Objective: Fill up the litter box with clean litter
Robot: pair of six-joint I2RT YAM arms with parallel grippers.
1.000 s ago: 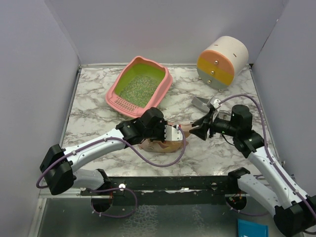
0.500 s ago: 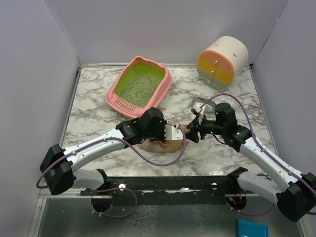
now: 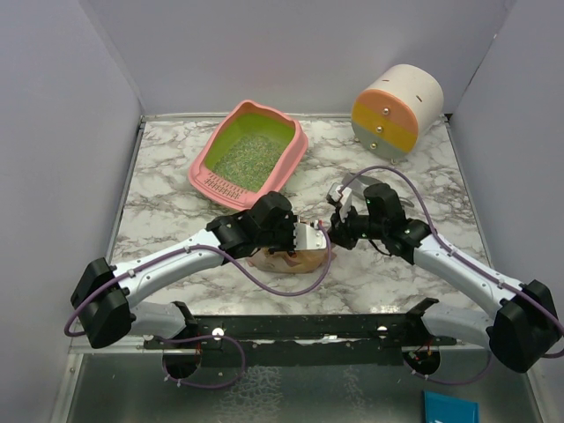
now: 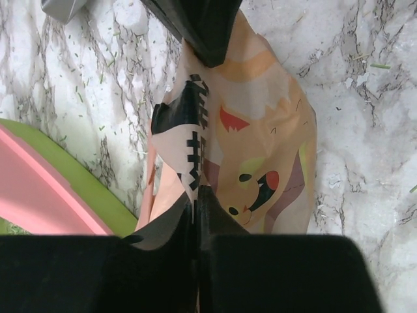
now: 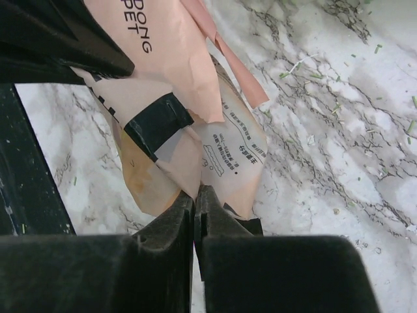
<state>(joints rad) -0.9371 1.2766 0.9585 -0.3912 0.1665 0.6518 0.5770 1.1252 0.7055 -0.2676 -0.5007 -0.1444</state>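
Note:
The pink litter box (image 3: 286,167) with a lime-green inside stands at the back left, with clean litter (image 3: 248,156) spread over its floor. A beige-orange pouch (image 3: 291,259) with a cartoon cat (image 4: 260,130) lies near the table's middle front. My left gripper (image 4: 196,191) is shut on one edge of the pouch. My right gripper (image 5: 195,190) is shut on the printed edge (image 5: 234,150) opposite. In the top view both grippers meet over the pouch, the left gripper (image 3: 310,236) beside the right gripper (image 3: 336,233).
A round cream, orange and yellow drawer cabinet (image 3: 397,110) stands at the back right. A grey metal scoop (image 4: 62,6) lies behind the right arm. Stray green granules dot the marble (image 5: 339,85). Walls close in the table on three sides.
My right arm has swung left to the pouch, and its jaws have closed on the pouch's edge. The left arm and the pouch have stayed put.

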